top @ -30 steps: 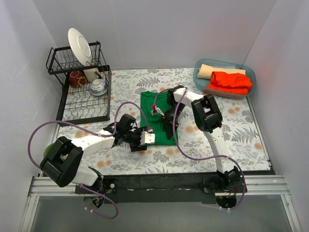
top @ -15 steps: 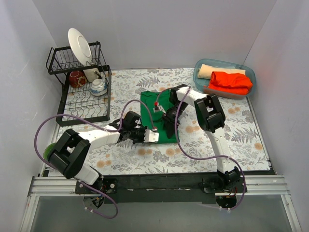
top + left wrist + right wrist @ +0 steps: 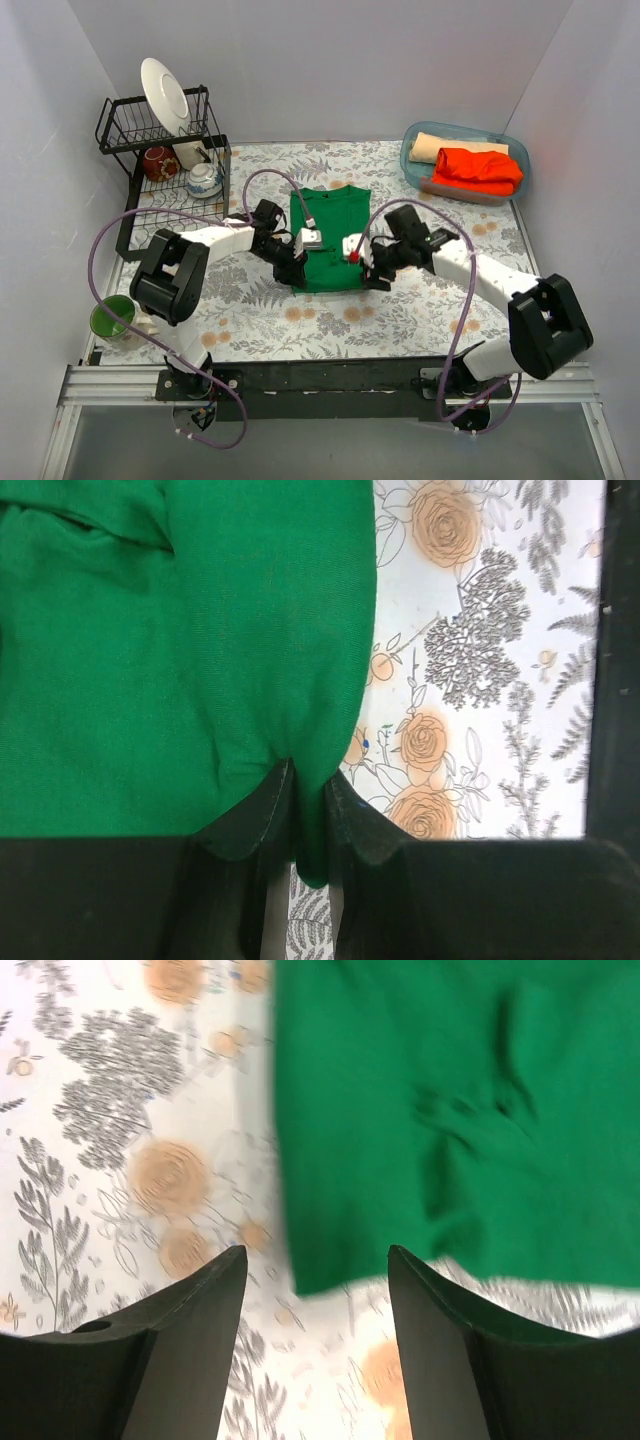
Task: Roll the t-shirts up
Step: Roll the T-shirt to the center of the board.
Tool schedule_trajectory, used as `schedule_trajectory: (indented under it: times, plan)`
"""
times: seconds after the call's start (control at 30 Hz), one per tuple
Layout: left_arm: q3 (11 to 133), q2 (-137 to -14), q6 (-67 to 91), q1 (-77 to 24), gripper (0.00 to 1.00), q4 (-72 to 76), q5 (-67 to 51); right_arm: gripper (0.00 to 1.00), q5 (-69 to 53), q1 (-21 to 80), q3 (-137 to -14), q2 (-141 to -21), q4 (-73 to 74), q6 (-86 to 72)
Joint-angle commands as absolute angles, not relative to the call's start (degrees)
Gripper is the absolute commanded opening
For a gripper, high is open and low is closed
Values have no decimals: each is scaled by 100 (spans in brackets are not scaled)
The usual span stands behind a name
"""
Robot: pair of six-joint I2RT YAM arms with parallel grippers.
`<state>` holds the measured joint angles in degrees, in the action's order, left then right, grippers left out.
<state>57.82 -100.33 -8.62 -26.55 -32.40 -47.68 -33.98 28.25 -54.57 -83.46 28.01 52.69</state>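
Observation:
An emerald green t-shirt [image 3: 335,222] lies folded into a broad rectangle on the flowered table. My left gripper [image 3: 292,270] is at its near left corner, shut on a pinched fold of the green cloth [image 3: 200,650]; in the left wrist view the fold sticks out between the gripper's [image 3: 310,792] closed fingers. My right gripper [image 3: 370,272] hovers open at the near right corner. In the right wrist view the shirt's corner [image 3: 330,1260] lies just ahead of that gripper [image 3: 317,1260], apart from both fingers. Orange-red [image 3: 480,168] and pale tan [image 3: 452,147] t-shirts lie in a bin.
The blue plastic bin [image 3: 412,165] stands at the back right. A black dish rack [image 3: 170,225] with a white plate [image 3: 165,95], a mug and a teapot fills the back left. A green cup [image 3: 110,318] sits by the left arm's base.
The left gripper moved in to the shirt's near left corner and shut on the cloth. The right gripper opened, let go of the shirt and swung to its near right corner.

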Motion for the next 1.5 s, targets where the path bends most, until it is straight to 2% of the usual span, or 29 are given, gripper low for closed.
schedule_trajectory:
  times: [0.0,0.47,1.1,1.47]
  plan:
    - [6301,-10397,-940,-2505,12,-4306,-5581,66,-2655,3497,-4589,-7823,836,5423]
    - [6943,-11021,-1423,-2338,13,-5071,-5968,70,-2610,4025,-4386,-8455,571,5660]
    - [7163,-11303,-1661,-2101,13,-5256,-5959,71,-2997,4078,-4685,-8332,1116,5370]
    - [7260,-11382,-1696,-2013,13,-5396,-6126,76,-2356,4236,-4404,-8410,695,5274]
